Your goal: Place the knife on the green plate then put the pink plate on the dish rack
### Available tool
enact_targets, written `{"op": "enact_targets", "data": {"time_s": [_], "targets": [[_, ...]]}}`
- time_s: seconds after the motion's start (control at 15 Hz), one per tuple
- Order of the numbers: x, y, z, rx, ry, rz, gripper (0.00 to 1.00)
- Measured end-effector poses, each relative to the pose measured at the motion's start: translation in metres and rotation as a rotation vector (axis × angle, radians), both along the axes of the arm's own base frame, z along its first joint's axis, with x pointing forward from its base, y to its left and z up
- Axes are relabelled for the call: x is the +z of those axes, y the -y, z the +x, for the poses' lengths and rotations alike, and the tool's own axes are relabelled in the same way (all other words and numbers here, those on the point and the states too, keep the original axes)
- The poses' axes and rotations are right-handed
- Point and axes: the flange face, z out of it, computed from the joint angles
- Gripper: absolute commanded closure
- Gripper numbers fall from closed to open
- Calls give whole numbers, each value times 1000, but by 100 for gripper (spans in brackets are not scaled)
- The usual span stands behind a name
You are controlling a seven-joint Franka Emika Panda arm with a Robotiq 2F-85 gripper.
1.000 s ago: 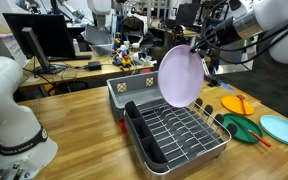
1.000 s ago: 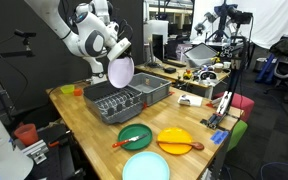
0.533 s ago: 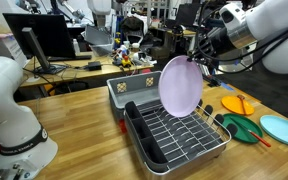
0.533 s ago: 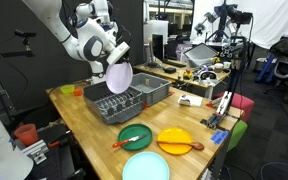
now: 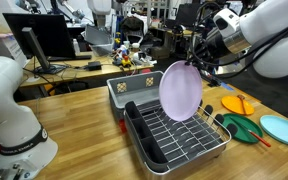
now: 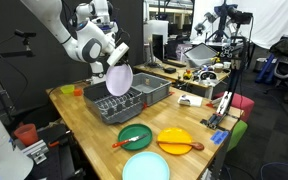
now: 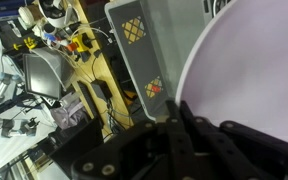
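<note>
Wooden table [image 5: 79, 110] in a cluttered lab, monitors and gear behind it. My tool [image 5: 199, 64] is pinching the upper rim of the pink plate [image 5: 180, 90], which stands on edge, nearly upright, over the dish rack [image 5: 184, 138]. Its lower edge is low over the wires; I can't tell whether it touches them. In an exterior view the same plate [image 6: 119, 80] hangs from the tool [image 6: 112, 63] above the rack [image 6: 116, 108], with the grey tub [image 6: 150, 92] just beside the rack. My wrist view is mostly the plate's pale face [image 7: 254, 70] and the dark fingers clamped on it. Green plate [image 5: 242, 127] sits on the table near the rack, and the knife [image 5: 256, 137] lies on it. Orange plate [image 5: 237, 104] and turquoise plate [image 5: 282, 129] lie close by.
</note>
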Motion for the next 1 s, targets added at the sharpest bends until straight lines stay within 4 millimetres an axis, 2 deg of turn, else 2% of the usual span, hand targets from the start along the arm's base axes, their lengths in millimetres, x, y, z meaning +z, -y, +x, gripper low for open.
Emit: {"op": "enact_targets", "data": {"time_s": [0.2, 0.6, 1.0], "targets": [[3, -6, 4, 9, 20, -20, 99], [-29, -34, -8, 26, -22, -54, 99], [-27, -41, -4, -7, 0, -62, 95]]}}
